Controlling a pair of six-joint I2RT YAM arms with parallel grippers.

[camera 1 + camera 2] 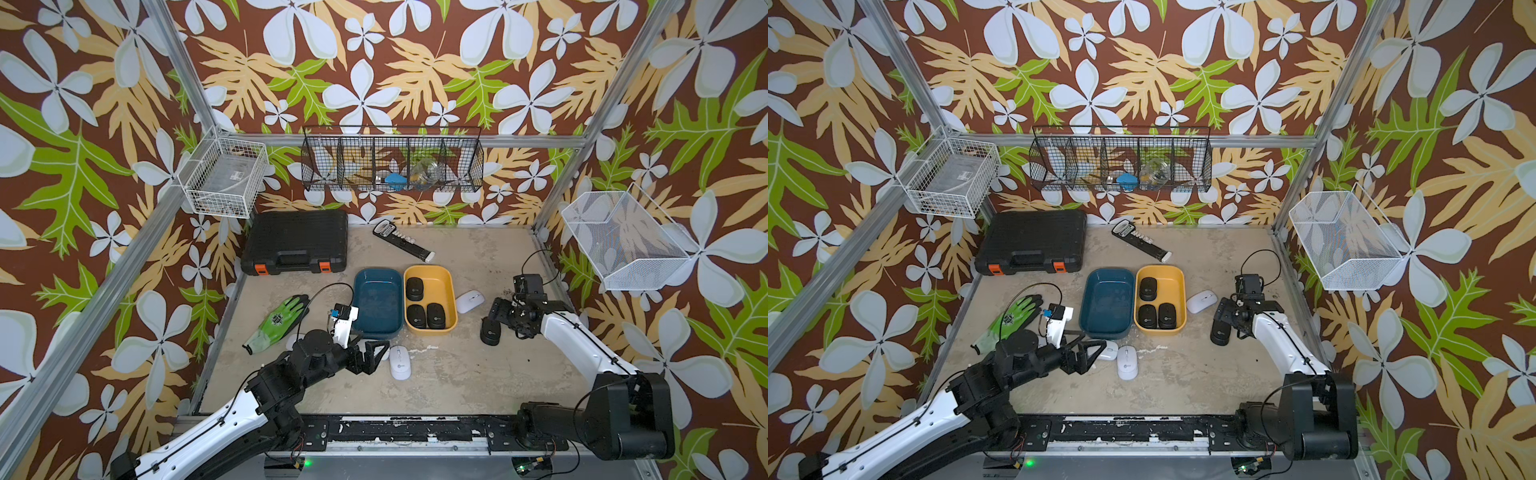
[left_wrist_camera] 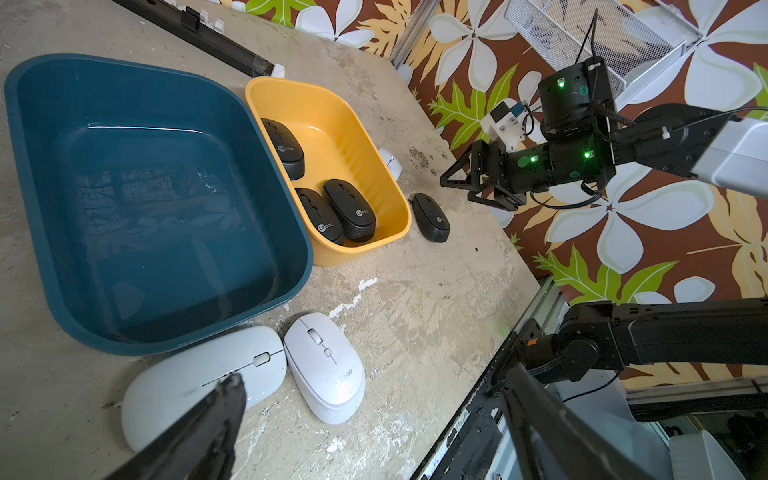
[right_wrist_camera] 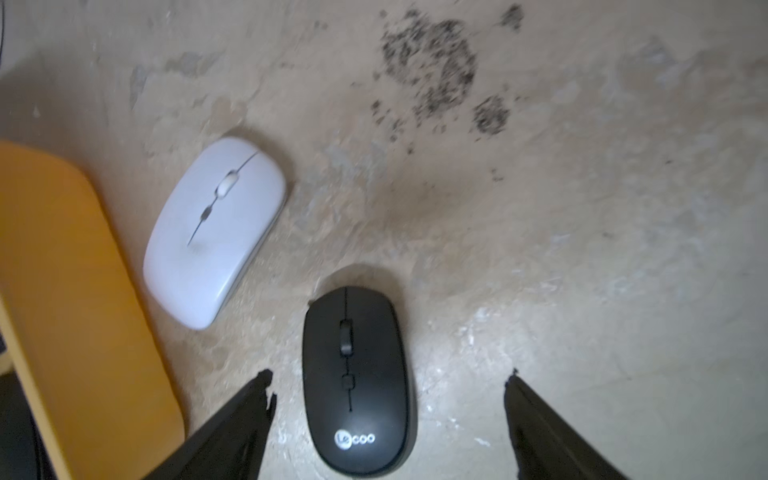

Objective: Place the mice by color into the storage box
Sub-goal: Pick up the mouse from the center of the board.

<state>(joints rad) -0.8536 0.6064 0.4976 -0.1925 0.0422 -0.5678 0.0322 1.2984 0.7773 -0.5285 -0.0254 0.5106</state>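
- The yellow tub (image 1: 436, 286) holds three black mice (image 1: 417, 316), all lying flat.
- The blue tub (image 1: 376, 303) stands just beside it.
- A fourth black mouse (image 3: 353, 382) lies on the table (image 1: 478, 374) near the yellow tub, between the fingers of the right gripper (image 3: 389, 374), which are spread and clear of it.
- One white mouse (image 1: 469, 301) lies just beside the yellow tub.
- Two white mice (image 2: 326, 365) lie side by side near the blue tub, under the left gripper (image 2: 374, 380), which is spread wide.

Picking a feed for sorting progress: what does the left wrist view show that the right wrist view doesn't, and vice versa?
Left wrist only: empty blue bin, three black mice inside the yellow bin, two white mice beside it. Right wrist only: open fingers either side of the loose black mouse. Both: that mouse, yellow bin, right gripper.
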